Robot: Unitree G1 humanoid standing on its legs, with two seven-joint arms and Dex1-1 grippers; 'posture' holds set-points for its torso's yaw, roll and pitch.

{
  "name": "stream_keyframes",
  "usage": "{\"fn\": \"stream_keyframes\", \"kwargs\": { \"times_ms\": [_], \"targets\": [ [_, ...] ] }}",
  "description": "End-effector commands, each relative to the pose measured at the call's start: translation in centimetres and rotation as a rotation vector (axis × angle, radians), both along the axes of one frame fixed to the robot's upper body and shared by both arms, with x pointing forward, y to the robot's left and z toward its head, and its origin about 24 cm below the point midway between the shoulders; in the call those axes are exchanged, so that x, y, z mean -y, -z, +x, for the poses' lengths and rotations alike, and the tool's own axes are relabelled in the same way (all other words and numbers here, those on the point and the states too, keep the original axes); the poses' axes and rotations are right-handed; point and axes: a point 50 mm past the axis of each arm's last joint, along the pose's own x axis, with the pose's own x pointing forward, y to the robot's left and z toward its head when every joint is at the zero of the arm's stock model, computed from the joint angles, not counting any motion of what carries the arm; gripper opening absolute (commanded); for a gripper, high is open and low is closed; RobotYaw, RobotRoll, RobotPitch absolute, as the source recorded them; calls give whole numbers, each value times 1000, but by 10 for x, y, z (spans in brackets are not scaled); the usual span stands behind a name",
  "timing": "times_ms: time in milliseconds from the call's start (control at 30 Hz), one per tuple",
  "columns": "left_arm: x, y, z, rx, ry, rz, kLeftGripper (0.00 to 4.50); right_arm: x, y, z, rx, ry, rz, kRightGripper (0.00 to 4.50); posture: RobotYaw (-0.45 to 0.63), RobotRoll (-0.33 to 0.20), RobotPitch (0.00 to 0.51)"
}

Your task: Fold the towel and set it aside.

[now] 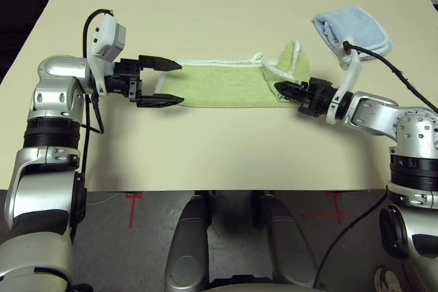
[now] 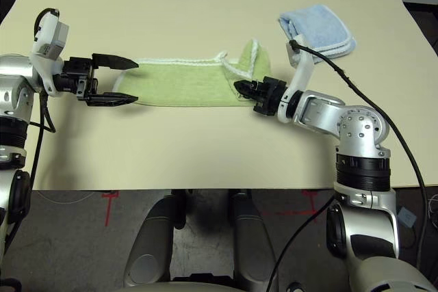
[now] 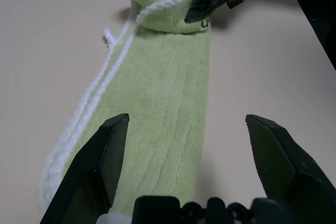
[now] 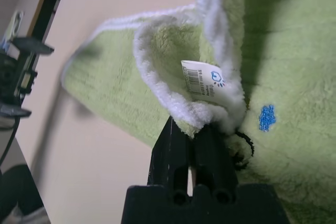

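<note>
Towel [image 1: 222, 85] comes second in size to the beige table [image 1: 205, 155] it lies on: a light green terry strip, folded long and narrow, stretched across the middle of the tabletop between the two arms. White stitched edging runs along its far side, and its right end is rumpled and lifted into a loose upright fold.

Next in size are the silver forearms reaching in from each side. The left gripper [image 1: 159, 83] hovers at the towel's left end with its two black fingers spread wide, one above the far edge and one past the near edge, grasping nothing. In the left wrist view the green strip runs away between those parted fingers.

The right gripper [image 1: 285, 89] sits at the raised right end, fingers pressed together. In the right wrist view their tips pinch the white-edged hem of the lifted fold, just below a small white label [image 4: 202, 80].

A smaller light blue towel [image 1: 352, 30] lies folded at the far right of the table, well apart from the green one.

Smallest is a blue embroidered mark [image 4: 267, 117] on the green cloth, just beside the pinched hem.
</note>
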Motion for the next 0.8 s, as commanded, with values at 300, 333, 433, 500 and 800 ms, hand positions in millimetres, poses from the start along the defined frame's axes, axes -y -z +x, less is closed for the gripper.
{"fn": "stream_keyframes", "kwargs": {
  "times_ms": [300, 333, 433, 500, 800],
  "targets": [
    [0, 6, -1, -24, 2, 15, 4500, -9, -6, -10, 64, -138, -53, 4057, 38, 0, 302],
    [0, 7, -1, -24, 2, 14, 4500, -8, -10, -11, 107, -163, -62, 4403, 36, 0, 302],
    [1, 8, -1, -26, 3, 13, 4500, 0, -22, -21, 263, -272, -67, 4460, 32, 0, 303],
    [1, 8, -2, -28, 3, 13, 4500, 7, -31, -29, 353, -369, -67, 4460, 31, 0, 303],
    [1, 9, -3, -30, 8, 19, 4500, 42, -51, -18, 593, -497, -194, 4460, 33, 0, 306]
  ]
}}
